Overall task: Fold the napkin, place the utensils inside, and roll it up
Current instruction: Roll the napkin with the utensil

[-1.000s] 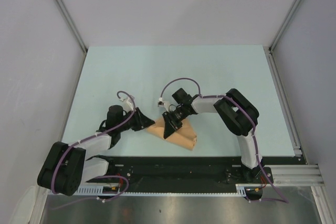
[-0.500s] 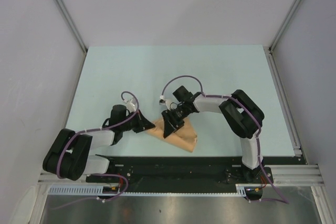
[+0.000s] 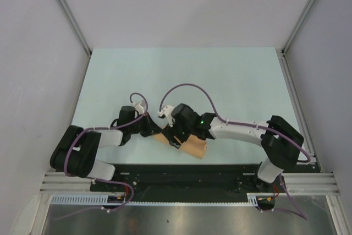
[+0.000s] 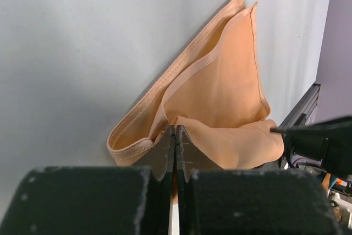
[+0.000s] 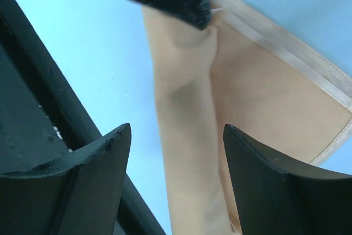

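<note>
Top external view first: where was the napkin?

— The napkin (image 3: 190, 146) lay folded into a rough triangle on the pale blue table (image 3: 220, 75), close to its near edge and a little left of the middle. Both arms bent inward over it.

And the claws from up there?

— The left claw (image 3: 156, 132) met the napkin's left corner. The right claw (image 3: 174, 140) hung over the cloth just beside it. From that height I could not tell how either one stood. A purple cable (image 3: 187, 87) looped above the right arm, and a small green light (image 3: 202, 119) glowed on it.

Left wrist view, then?

— The left claw (image 4: 175, 131) was clenched. Its two fingertips (image 4: 165, 147) were pressed flat together on a pinch of the top layer of the napkin (image 4: 220, 92), and the cloth rose in a small peak at the tips. Below it the hemmed lower layers lay flat on the table (image 4: 82, 53), with their far corner pointing away. A black rail (image 4: 300, 115) ran along the right.

Right wrist view?

— The right claw (image 5: 176, 130) was released. Its fingers (image 5: 93, 163) were spread wide over the napkin (image 5: 258, 97) with nothing gripped between them. Whether they touched the cloth I could not tell. The tip of the left claw (image 5: 192, 9) came in from the top and met the cloth where the creases gathered. The black rail (image 5: 27, 81) crossed the left side, and the napkin's hem ran along the right.
</note>
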`<action>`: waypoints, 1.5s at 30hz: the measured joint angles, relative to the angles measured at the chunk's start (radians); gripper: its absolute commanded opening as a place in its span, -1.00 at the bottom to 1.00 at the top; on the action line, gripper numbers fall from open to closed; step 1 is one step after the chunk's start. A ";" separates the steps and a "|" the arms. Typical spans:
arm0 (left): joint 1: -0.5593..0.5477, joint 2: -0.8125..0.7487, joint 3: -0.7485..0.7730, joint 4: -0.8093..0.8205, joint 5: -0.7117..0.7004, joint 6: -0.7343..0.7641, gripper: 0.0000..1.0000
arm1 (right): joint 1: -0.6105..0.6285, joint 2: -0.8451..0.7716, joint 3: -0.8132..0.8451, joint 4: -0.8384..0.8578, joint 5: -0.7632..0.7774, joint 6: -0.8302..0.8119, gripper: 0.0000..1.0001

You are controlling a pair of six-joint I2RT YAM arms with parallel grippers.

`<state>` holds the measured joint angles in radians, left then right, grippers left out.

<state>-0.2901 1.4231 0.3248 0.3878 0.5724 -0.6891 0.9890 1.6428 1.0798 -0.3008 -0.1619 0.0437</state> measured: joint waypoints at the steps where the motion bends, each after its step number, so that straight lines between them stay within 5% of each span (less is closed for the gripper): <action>1: 0.000 0.002 0.003 -0.005 0.000 0.000 -1.00 | 0.040 -0.006 -0.011 0.013 0.049 -0.006 0.46; 9: -0.001 0.022 0.030 -0.035 0.000 0.001 -1.00 | 0.195 0.018 -0.065 0.061 0.313 -0.064 0.42; 20: -0.001 0.040 0.061 -0.062 0.000 0.002 -0.99 | 0.229 0.117 -0.065 0.098 0.404 -0.105 0.38; 24: -0.001 0.043 0.077 -0.070 0.000 0.005 -0.87 | 0.223 0.127 -0.060 0.112 0.421 -0.106 0.12; 27: -0.001 0.043 0.093 -0.087 0.000 0.011 -0.53 | 0.209 0.139 -0.052 0.115 0.415 -0.104 -0.19; 35: 0.008 0.023 0.210 -0.190 -0.028 0.052 0.27 | 0.118 0.150 -0.035 0.103 0.212 -0.093 -0.38; 45: 0.069 -0.080 0.217 -0.254 -0.105 0.088 0.37 | -0.079 0.193 -0.006 0.089 -0.226 -0.035 -0.39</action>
<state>-0.2211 1.3434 0.5415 0.1337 0.4675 -0.6014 0.9104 1.8355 1.0740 -0.2115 -0.3878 0.0086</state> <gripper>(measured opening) 0.674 0.307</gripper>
